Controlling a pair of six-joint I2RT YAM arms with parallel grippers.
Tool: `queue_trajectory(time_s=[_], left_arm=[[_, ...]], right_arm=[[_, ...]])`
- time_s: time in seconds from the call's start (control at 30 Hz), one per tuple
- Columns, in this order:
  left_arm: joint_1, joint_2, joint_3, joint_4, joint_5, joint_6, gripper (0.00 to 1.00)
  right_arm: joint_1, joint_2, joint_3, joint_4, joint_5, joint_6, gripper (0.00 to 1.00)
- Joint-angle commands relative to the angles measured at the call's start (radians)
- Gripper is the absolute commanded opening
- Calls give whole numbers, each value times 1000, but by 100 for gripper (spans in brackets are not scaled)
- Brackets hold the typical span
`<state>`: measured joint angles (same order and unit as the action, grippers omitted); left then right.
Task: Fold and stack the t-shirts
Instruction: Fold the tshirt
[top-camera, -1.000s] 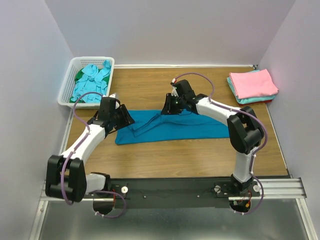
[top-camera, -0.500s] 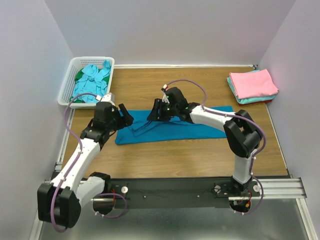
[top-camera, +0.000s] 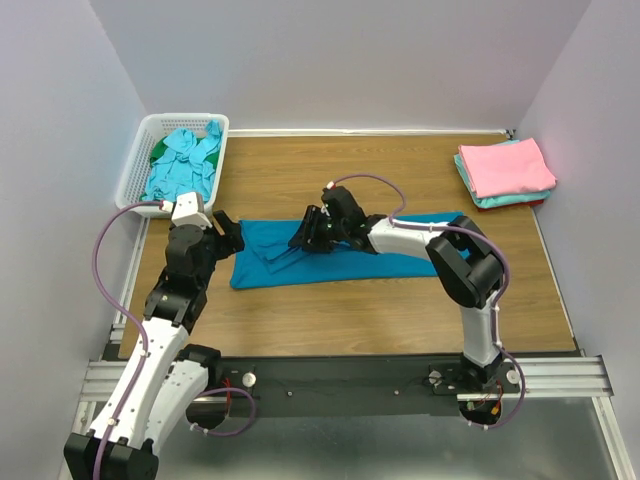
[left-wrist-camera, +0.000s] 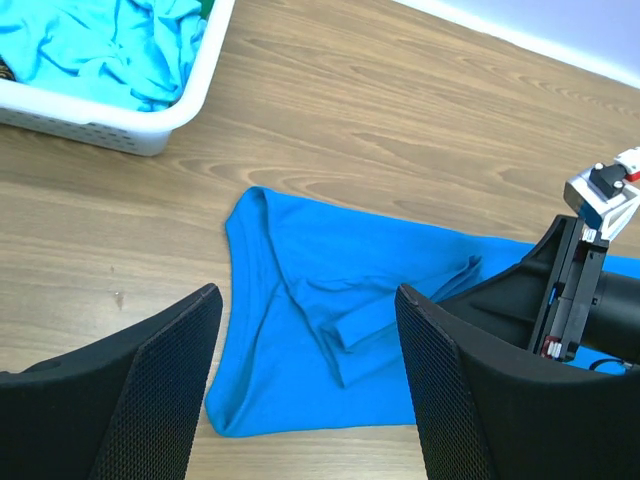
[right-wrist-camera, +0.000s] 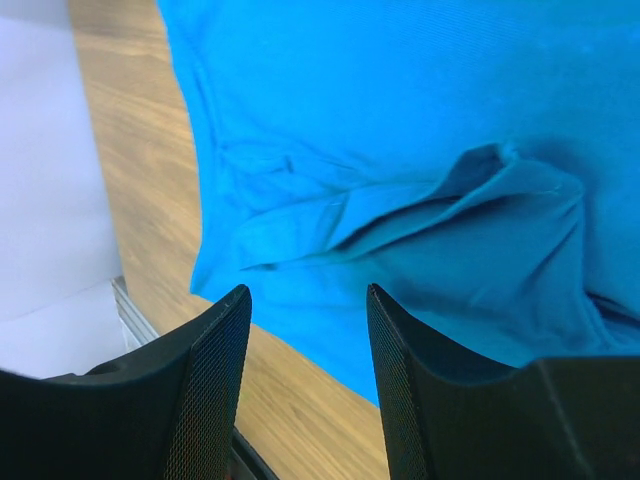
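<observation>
Wide apart and empty at the left gripper (left-wrist-camera: 305, 300), hanging by the left end of the teal-blue t-shirt (left-wrist-camera: 300, 260). Apart and empty also at the right gripper (right-wrist-camera: 307, 295), low over the creased folds. Lies as a long band on the wooden table (top-camera: 400, 310), well apart from the pink-topped stack (top-camera: 505, 168).

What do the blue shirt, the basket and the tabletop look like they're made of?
Blue shirt: soft matte knit cloth, probably cotton jersey; it creases and lies limp.
Basket: white moulded plastic, slightly glossy, with slotted walls.
Table: brown wood-grain surface with a satin look; solid wood, veneer or laminate, I can't tell which.
</observation>
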<state>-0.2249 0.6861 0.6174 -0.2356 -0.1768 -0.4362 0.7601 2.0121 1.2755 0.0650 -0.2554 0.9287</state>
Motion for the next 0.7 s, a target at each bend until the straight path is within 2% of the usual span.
queue_trajectory(time_s=[0.0,0.67], left_arm=[[-1,-28,-27,76,-49,33,78],[1,-3,-33,93,-46,27,80]], right_arm=[[7,46,5,22,39,41,57],[7,100,104,19,8,59,57]])
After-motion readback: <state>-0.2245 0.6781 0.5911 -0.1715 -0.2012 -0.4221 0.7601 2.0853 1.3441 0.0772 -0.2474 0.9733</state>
